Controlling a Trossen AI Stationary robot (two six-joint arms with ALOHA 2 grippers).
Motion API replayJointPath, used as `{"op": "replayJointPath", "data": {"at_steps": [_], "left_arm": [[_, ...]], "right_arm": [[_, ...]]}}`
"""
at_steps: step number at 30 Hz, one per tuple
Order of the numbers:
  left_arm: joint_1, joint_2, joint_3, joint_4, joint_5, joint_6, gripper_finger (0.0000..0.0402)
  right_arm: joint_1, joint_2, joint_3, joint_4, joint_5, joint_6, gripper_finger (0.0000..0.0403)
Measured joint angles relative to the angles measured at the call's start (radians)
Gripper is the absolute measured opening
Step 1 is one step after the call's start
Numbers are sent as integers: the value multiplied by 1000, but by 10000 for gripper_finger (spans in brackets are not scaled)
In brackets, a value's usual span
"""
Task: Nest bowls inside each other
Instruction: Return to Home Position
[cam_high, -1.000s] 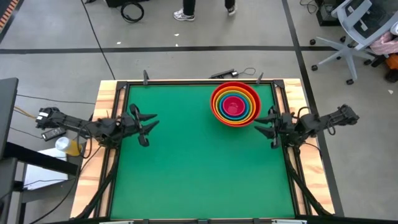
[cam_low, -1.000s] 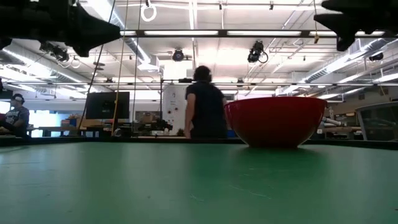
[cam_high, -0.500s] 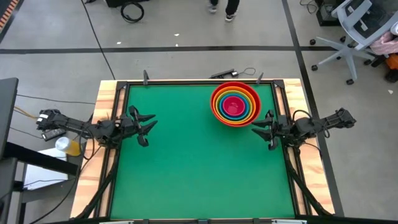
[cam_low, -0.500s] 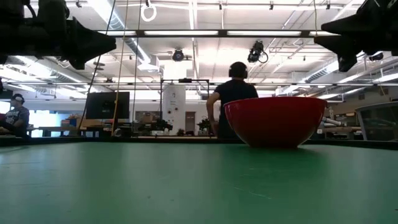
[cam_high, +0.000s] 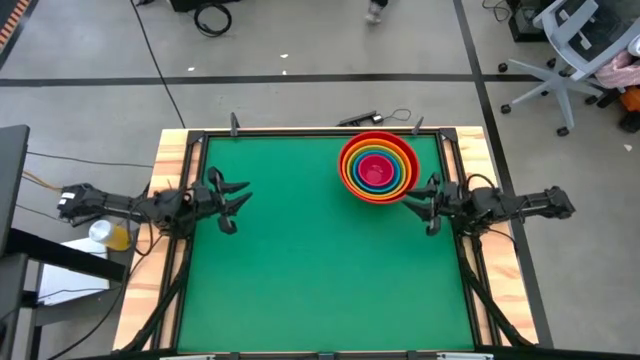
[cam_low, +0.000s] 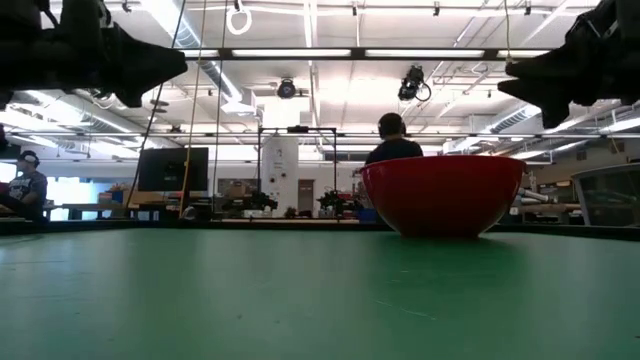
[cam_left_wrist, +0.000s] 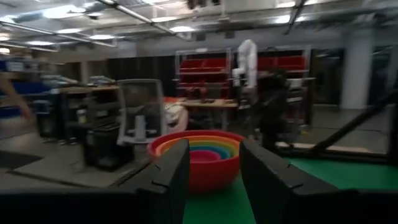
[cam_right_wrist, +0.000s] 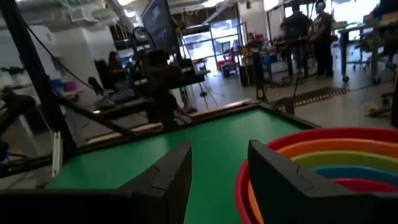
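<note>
A stack of rainbow-coloured bowls, red outermost, stands nested on its base on the green table at the far right; it also shows in the low view, the left wrist view and the right wrist view. My left gripper hovers open over the table's left edge, pointing toward the bowls. My right gripper hovers open just near-right of the stack, clear of it. Both have nothing between their fingers.
The table has a wooden frame with black rails. A person stands in the room beyond the far edge. An office chair and cables lie on the floor. Open green surface spans the middle and near side.
My left gripper has drawn back slightly toward its table edge, my right gripper has moved slightly inward, and both have sunk a little; my right arm has swung so that it lies more level along the right edge. The bowls have kept still. The person behind the table has walked to the right.
</note>
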Motion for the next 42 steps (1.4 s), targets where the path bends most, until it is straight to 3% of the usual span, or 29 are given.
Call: {"op": "replayJointPath", "data": {"at_steps": [5, 8, 10, 16, 25, 34, 38, 42], "left_arm": [[112, 8, 0, -12, 214, -60, 141], [163, 5, 0, -42, 259, -93, 141], [181, -11, 1, -59, 262, -121, 141], [184, -128, 74, -341, 264, -134, 141], [183, -341, 82, -545, 264, -110, 141], [152, -327, 71, -547, 268, -96, 141], [144, -329, 1, -481, 268, -82, 141], [144, -322, 0, -532, 260, -120, 141]], "right_arm": [[-84, 19, -42, 70, -161, 82, 161], [-131, 25, -17, -44, -179, 117, 161], [-155, 20, 24, -133, -168, 108, 161], [-181, -23, 133, -208, -207, 39, 161], [-182, -20, 62, -178, -210, 101, 161], [-166, -20, -21, -65, -223, 187, 161], [-154, -7, -43, -8, -217, 177, 161], [-154, -1, -43, -5, -212, 153, 161]]}}
